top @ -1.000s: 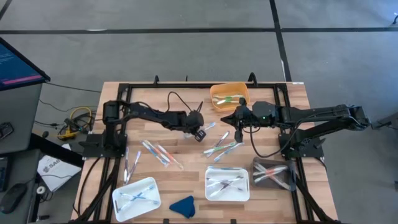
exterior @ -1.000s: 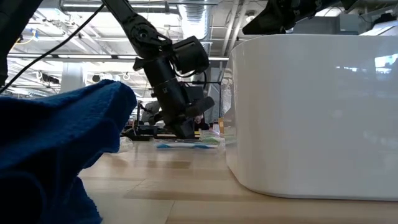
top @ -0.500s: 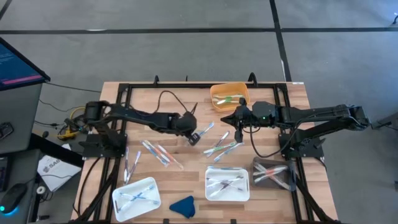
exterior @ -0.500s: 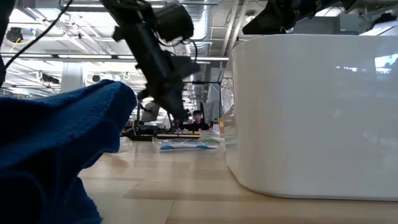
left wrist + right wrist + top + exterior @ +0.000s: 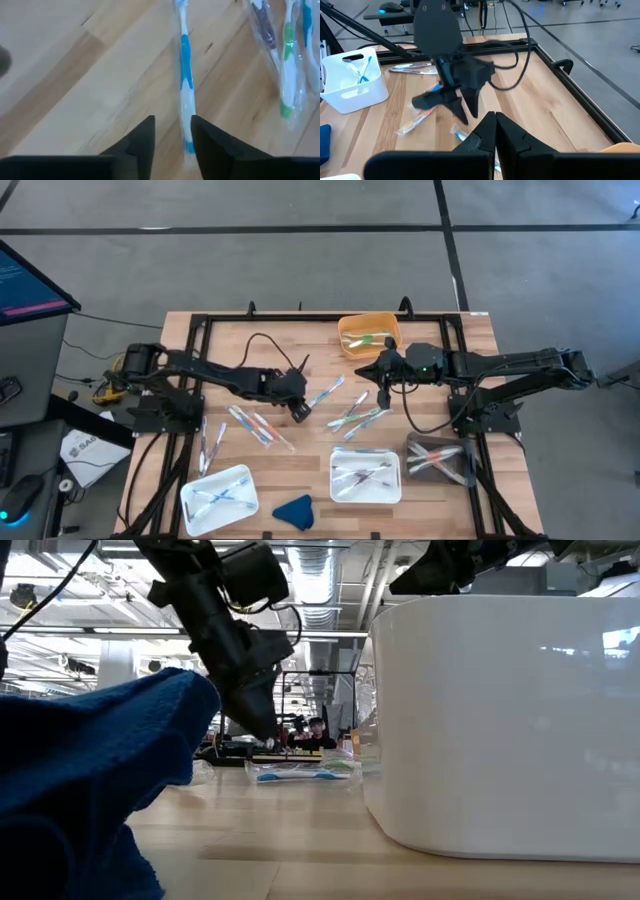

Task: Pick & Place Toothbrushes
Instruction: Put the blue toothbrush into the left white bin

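Wooden slatted table top [image 5: 300, 350] within a black metal frame, carrying loose toothbrushes and four containers.

Left gripper [image 5: 297, 410] of the dark left arm: low over the middle of the table, fingers [image 5: 141, 142] parted, nothing between them. Blue-and-white wrapped toothbrush [image 5: 185, 75] flat on the wood just ahead of those fingers, its near end between the two tips in the left wrist view; contact could not be told. Same gripper noted in the low view [image 5: 262, 737] and the right wrist view [image 5: 460, 105], tips pointing down.

Right gripper [image 5: 385, 396] of the dark right arm: held near the orange plastic bin [image 5: 368, 334], fingers [image 5: 487, 134] pressed together, empty.

Loose toothbrushes: cluster of wrapped white brushes with green and blue accents [image 5: 358, 415] between the two grippers; pink-and-white brushes [image 5: 258, 426] nearer the left arm; two more by the left frame rail [image 5: 211, 442].

Binned toothbrushes: some in the white plastic tray at front left [image 5: 218, 498], the white plastic tray at front centre [image 5: 366, 474], the dark grey tray at front right [image 5: 440, 457] and the orange bin.

Blue cloth lump [image 5: 294, 510] at the front edge, between the white trays.
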